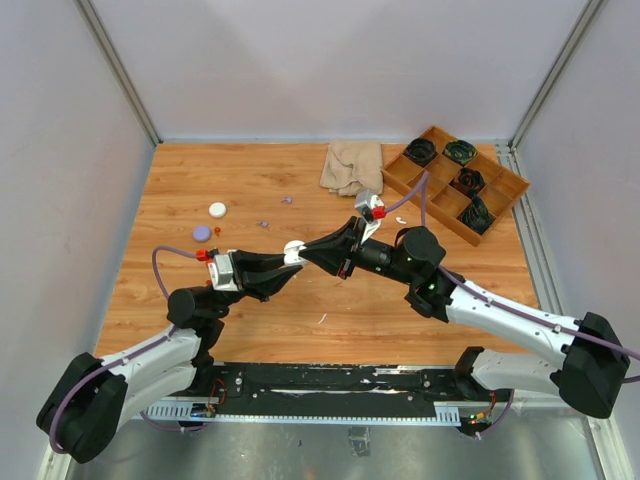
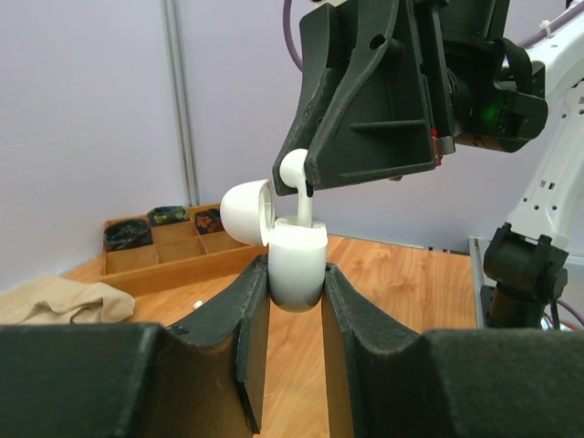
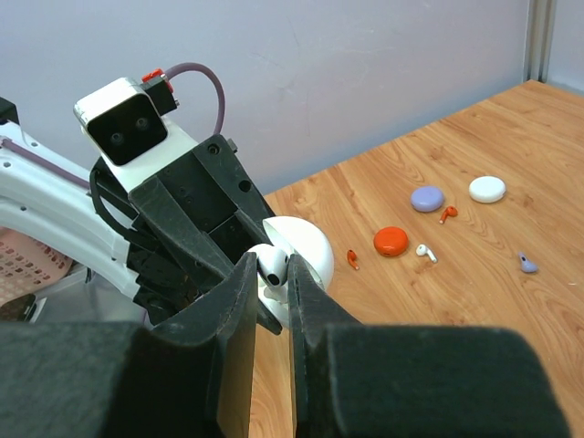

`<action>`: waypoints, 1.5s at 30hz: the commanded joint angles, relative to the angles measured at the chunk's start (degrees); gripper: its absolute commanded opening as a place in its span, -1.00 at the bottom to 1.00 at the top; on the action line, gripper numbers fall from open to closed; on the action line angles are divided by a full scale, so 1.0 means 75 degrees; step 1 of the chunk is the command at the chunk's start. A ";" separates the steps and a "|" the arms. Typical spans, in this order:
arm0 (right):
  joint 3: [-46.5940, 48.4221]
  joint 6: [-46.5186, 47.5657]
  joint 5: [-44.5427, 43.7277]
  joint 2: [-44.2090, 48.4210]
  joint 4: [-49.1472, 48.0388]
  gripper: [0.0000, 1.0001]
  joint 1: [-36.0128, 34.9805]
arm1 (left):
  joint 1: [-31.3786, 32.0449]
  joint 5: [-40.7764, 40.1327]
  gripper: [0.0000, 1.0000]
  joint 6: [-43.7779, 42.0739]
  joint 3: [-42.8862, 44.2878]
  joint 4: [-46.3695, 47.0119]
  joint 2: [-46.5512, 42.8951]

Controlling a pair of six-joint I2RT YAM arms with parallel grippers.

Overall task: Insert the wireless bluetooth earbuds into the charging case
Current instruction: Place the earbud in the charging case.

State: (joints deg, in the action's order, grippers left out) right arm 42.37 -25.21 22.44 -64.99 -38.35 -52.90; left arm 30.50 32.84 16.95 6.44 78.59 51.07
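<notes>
Earbud: a white earbud (image 2: 296,172) is pinched at its head by the right gripper (image 3: 274,274). The stem is pointed down into the open charging case (image 2: 297,265). It appears partly entered and not seated.
Charging case: white, with its lid (image 2: 246,212) hinged back to one side. It is held upright in the air, clear of the table (image 1: 300,200).
Left gripper (image 2: 295,278): closed to a narrow gap on the case body, one finger on each side.
Right gripper state: shut tight on the earbud, directly above the case.
Loose earbuds: a white one (image 3: 426,252) and others are seen on the table, well apart from both arms, near three round cases (image 3: 391,241).
Risk, misalignment: if the stem is tilted against the socket wall, it can be jammed or the case twisted in the grip.
Risk, slip: the rounded case can be pushed down through the fingers by insertion force.
Risk, early release: an unseated earbud can be dropped onto the table.
</notes>
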 commanded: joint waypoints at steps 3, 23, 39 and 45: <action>-0.0194 -0.0327 -0.0081 -0.0074 -0.0612 -0.91 -0.0141 | -0.0035 -0.0042 -1.00 0.0028 0.0146 0.0523 0.0002; -0.0530 -0.0894 -0.0109 -0.0319 -0.1438 -0.87 -0.0153 | -0.0036 -0.0280 -0.99 0.0148 0.0067 0.0762 0.0064; -0.0689 -0.0118 -0.0859 0.0300 -0.0562 -0.15 -0.0150 | -0.0035 -0.0390 -0.99 0.0140 -0.0080 0.0784 0.0076; -0.0586 0.0610 -0.1395 0.0845 0.0380 0.03 -0.0131 | -0.0034 -0.0478 -0.99 -0.0013 -0.0266 0.0633 0.0137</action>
State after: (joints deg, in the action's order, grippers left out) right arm 37.63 -26.00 15.88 -62.02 -40.18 -53.12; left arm 30.50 30.46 18.26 5.65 81.80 51.81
